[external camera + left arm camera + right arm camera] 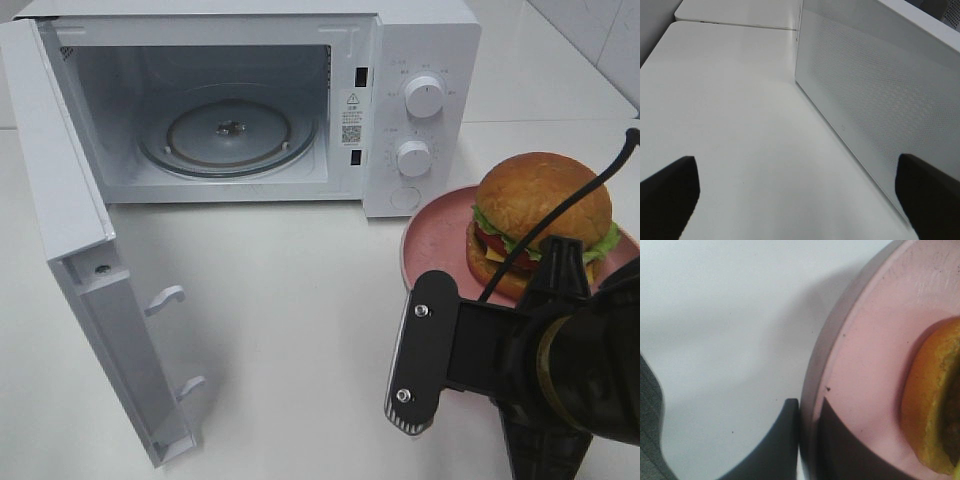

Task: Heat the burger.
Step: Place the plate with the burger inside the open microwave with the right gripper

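Observation:
The burger (540, 205), a golden bun with lettuce, tomato and cheese, sits on a pink plate (440, 240) at the right of the white table, beside the microwave (420, 60). My right gripper (562, 262) reaches in from the near side and is shut on the plate's rim. In the right wrist view one finger (785, 440) lies outside the plate's rim (812, 390) and the other on its top face, with the burger's bun edge (935, 420) close by. My left gripper (800, 200) stands open over bare table, holding nothing.
The microwave's door (80, 250) hangs wide open to the left, showing the glass turntable (228, 130) inside. Two knobs (424, 97) sit on its right panel. A white perforated panel (880, 100) of the microwave stands close beside the left gripper.

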You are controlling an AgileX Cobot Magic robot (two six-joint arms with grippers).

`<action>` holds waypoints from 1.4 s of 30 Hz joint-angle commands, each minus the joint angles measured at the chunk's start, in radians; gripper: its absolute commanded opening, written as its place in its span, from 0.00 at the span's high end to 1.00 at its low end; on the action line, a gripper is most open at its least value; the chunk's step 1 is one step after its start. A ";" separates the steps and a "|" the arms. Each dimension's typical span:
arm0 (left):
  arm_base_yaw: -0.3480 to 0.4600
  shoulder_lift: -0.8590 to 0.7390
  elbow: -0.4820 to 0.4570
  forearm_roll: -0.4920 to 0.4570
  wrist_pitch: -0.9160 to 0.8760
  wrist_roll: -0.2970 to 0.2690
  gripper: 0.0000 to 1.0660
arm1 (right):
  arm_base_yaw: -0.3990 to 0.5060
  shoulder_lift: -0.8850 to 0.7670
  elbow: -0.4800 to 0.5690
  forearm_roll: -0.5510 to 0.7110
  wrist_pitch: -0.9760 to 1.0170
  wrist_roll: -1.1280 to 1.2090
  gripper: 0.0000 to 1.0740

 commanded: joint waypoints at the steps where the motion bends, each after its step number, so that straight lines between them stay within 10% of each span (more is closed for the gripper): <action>1: 0.002 -0.020 0.002 -0.007 -0.008 -0.007 0.06 | 0.000 -0.008 0.002 -0.072 -0.007 -0.049 1.00; 28: 0.002 -0.020 0.002 -0.007 -0.008 -0.007 0.06 | -0.003 -0.008 0.002 -0.058 -0.253 -0.591 1.00; 42: 0.002 -0.020 0.002 -0.007 -0.008 -0.007 0.06 | -0.209 -0.008 -0.002 0.211 -0.380 -1.089 1.00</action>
